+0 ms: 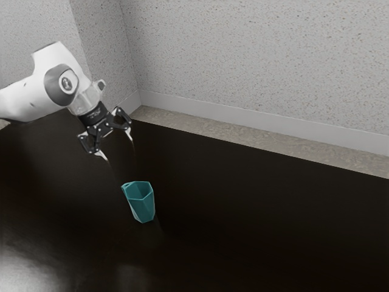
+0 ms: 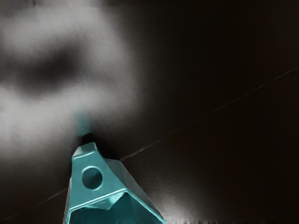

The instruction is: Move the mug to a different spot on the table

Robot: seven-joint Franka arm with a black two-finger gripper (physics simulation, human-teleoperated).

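A teal faceted mug [image 1: 139, 200] stands upright on the dark glossy table [image 1: 255, 219], toward the exterior view's left of centre. My black gripper [image 1: 115, 150] hangs above and to the exterior view's left of the mug, apart from it, fingers spread open with nothing between them. In the wrist view the mug [image 2: 105, 191] lies just under my hand, its handle with a round hole facing the camera.
A beige floor strip [image 1: 273, 143] and a speckled grey wall [image 1: 273, 55] lie beyond the table's far edge. Bright reflections sit on the table's near left corner [image 1: 24, 267]. Open dark tabletop stretches to the exterior view's right of the mug.
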